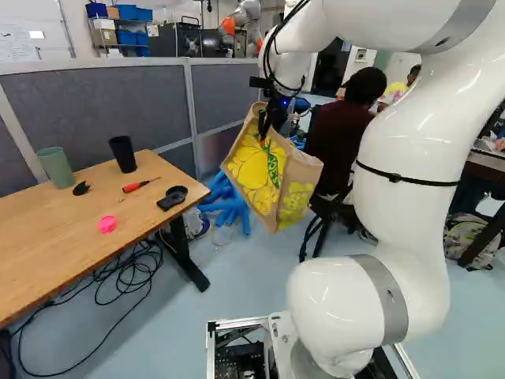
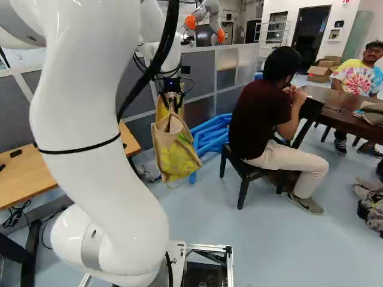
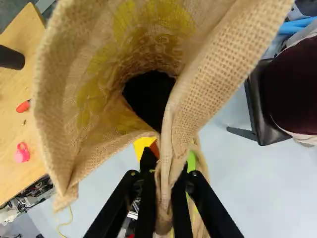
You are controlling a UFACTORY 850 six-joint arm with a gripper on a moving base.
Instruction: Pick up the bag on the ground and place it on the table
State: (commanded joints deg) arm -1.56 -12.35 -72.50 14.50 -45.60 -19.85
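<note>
My gripper is up in the air right of the table in the left base view, shut on the burlap bag with its yellow print. The bag hangs tilted below it, apart from the table and above the floor. The wrist view has the gripper pinching a gathered fold of the bag between its two fingers; the bag's mouth gapes ahead of them, its inside dark.
On the table stand a green cup, a black cup, a red screwdriver and a pink ring. Blue tubes lie behind the bag. A seated person is right of it. Another robot stands behind the partition.
</note>
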